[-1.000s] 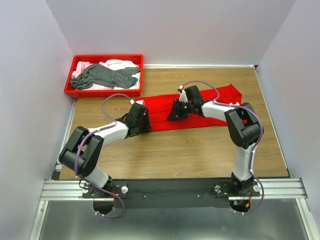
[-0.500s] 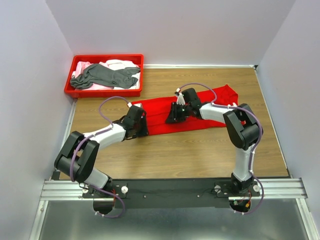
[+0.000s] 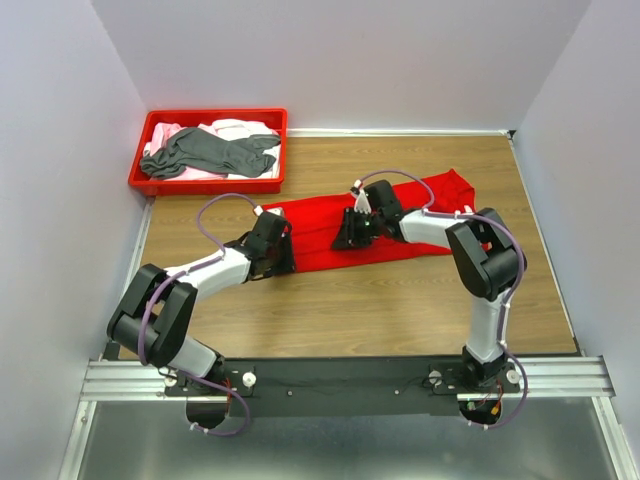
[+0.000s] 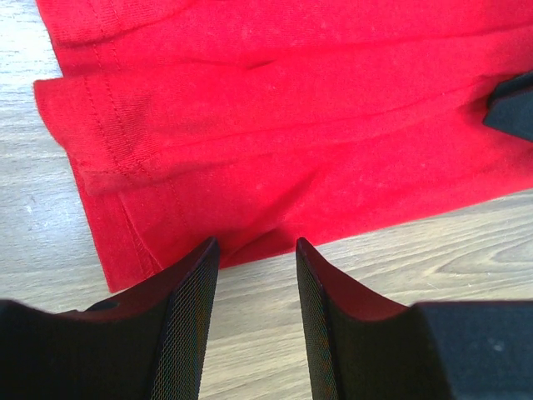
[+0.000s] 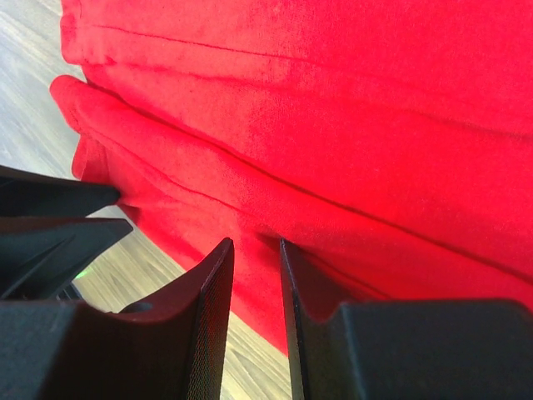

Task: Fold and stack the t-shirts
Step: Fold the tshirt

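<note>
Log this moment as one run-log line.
red t-shirt: on table, part-folded; left gripper: part open at its edge; right gripper: part open on top of it; other t-shirts: in red tray

No readable text, labels, brands or numbers in any view. Red shirt (image 3: 315, 225) is plain cloth, only seams showing in both wrist views. Tray (image 3: 205, 186), upper left of the top view, has no legible marking at this size.
</note>
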You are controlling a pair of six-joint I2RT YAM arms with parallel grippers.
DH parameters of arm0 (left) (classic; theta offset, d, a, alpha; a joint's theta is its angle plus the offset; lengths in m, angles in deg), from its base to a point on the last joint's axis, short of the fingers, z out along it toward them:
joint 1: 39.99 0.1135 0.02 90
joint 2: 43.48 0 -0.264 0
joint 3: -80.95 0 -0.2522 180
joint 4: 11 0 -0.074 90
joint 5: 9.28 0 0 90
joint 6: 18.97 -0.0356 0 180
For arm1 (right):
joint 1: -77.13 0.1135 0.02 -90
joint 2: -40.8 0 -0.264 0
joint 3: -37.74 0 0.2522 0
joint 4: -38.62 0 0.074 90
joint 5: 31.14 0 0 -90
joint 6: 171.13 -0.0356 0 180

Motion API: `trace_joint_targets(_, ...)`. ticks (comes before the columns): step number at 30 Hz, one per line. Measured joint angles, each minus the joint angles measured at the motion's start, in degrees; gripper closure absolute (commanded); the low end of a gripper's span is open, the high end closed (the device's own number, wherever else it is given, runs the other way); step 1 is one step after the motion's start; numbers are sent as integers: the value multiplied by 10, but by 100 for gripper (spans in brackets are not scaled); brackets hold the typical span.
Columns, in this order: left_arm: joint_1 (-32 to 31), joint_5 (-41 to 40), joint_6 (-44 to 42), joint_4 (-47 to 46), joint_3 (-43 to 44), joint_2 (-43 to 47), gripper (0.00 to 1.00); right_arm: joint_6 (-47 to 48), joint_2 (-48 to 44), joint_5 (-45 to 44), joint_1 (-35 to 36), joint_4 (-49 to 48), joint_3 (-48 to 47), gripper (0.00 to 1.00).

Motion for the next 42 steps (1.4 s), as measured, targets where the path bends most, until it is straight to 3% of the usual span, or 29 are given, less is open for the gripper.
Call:
trace_joint_targets(10,0,0,-2,10,-1,6,49,-3,-9,-36,7,-8,6,64)
trace_joint_targets(25,1,0,-7,23,-20,31,49,68,89,-183,10,-11,-177,57)
trace_joint_targets(30,1,-7,-5,33,-20,46,41,75,65,-141,10,-10,-181,57)
trace_joint_targets(35,4,-28,8,46,-19,111,34,58,22,-48,20,-14,-142,66)
trace_joint_targets(42,22,-85,22,58,-2,226,26,43,37,9,99,-11,-131,75)
